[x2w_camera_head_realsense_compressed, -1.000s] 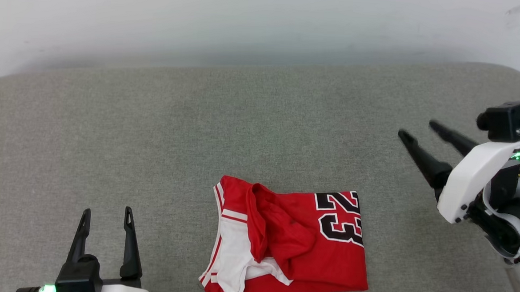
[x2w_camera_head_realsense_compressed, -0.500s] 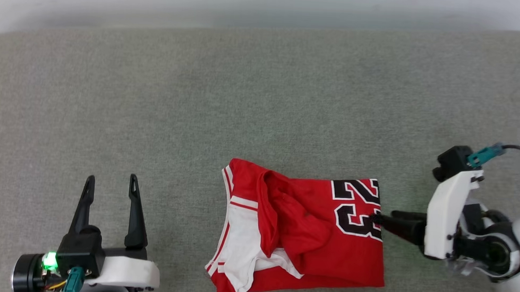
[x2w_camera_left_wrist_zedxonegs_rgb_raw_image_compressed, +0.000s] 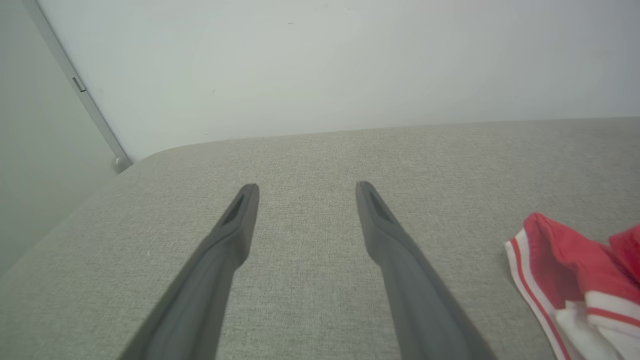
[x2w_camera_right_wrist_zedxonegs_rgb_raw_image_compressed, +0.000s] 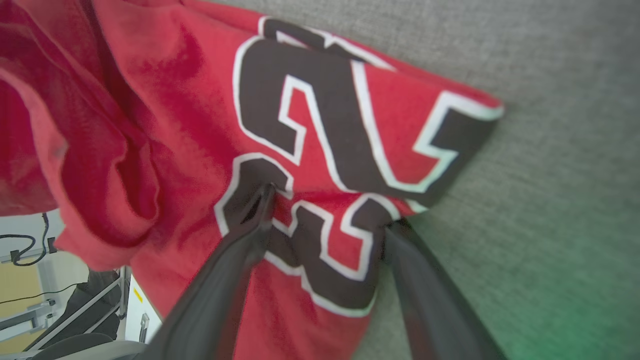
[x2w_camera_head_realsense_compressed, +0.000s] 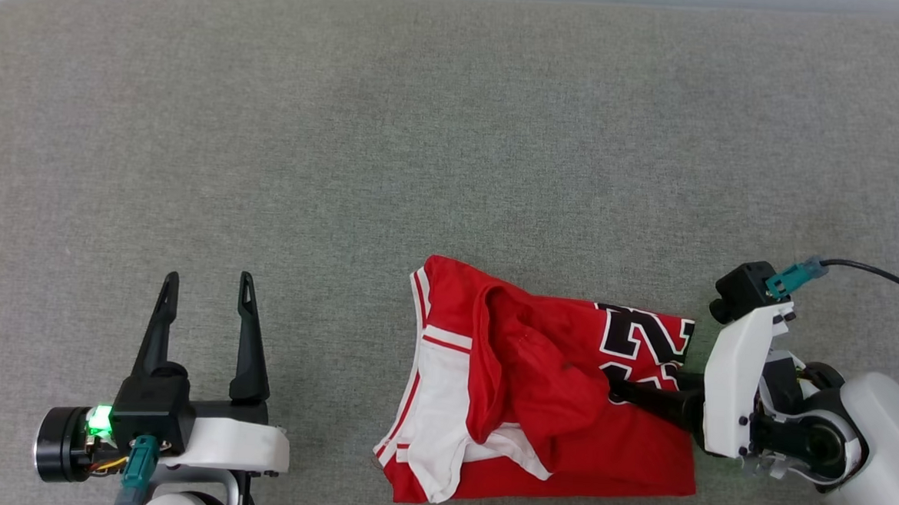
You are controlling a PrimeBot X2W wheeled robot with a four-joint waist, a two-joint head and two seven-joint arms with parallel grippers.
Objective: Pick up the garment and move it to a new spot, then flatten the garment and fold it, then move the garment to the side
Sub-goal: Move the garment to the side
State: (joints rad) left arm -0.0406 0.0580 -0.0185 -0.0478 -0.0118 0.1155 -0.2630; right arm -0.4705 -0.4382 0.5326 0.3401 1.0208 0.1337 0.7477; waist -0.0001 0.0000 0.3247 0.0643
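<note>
My right hand [x2w_camera_head_realsense_compressed: 625, 390] is spread wide, gripping nothing: one finger on the red shirt [x2w_camera_head_realsense_compressed: 536, 365] at its number, the other at its three-o'clock edge. The shirt lies at five o'clock. My left hand [x2w_camera_head_realsense_compressed: 206, 280] gapes empty at eight. Grey fabric surface [x2w_camera_head_realsense_compressed: 425, 128], white wall [x2w_camera_left_wrist_zedxonegs_rgb_raw_image_compressed: 350, 60].

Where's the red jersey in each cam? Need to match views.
Head view: the red sleeveless shirt with white trim and black numbers lies lower centre-right on the grey woven surface.
Left wrist view: the shirt is at the lower right edge, striped trim showing.
Right wrist view: the shirt spans left and centre; the right gripper has open jaws at its numbered edge.
Shared landmark: the grey woven surface under it.
</note>
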